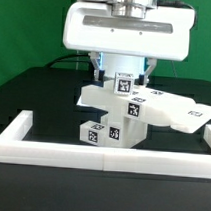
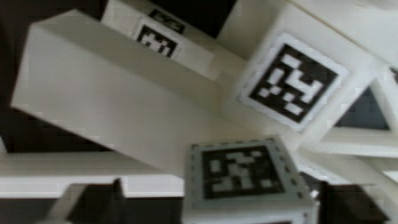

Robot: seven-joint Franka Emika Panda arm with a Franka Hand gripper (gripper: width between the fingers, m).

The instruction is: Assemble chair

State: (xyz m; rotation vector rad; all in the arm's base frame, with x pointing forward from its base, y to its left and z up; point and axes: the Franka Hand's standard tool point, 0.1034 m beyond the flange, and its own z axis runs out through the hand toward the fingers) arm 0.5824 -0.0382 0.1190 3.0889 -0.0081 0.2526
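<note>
**Inspector A:** First item: what is hidden or unclear?

**Inspector B:** The hand (image 1: 122,70) comes in from 12 o'clock in the exterior view, under the arm's bulky white housing (image 1: 122,29). Its fingertips are on either side of the topmost tagged block (image 1: 123,83). It is partly open, but I cannot tell whether it touches anything. The wrist view is filled with blurred white surfaces, cut off on every side, and I can identify the dark fingertips at its bottom left and bottom right.

**Inspector A:** And the chair?

**Inspector B:** The matte white blocky chair parts (image 1: 111,119) sit mid-frame on the black worktop (image 1: 29,190), directly beneath the hand. They lie inside the low white border rail (image 1: 101,155), which runs along 6 o'clock with arms at 9 and 3 o'clock. The parts are piled: tagged blocks at the bottom, a tilted white slab (image 1: 97,95) above them, and the topmost tagged block over that. Each tag is a black-and-white square.

**Inspector A:** Anything unresolved?

**Inspector B:** A thin flat white piece (image 1: 178,112) bearing tags spreads from the pile toward 3 o'clock. I cannot determine whether it is joined to the pile or only lying against it. The wrist view shows a large tag (image 2: 288,82) and a smaller tag (image 2: 240,172) on neighbouring faces, but the joints between them cannot be made out.
</note>
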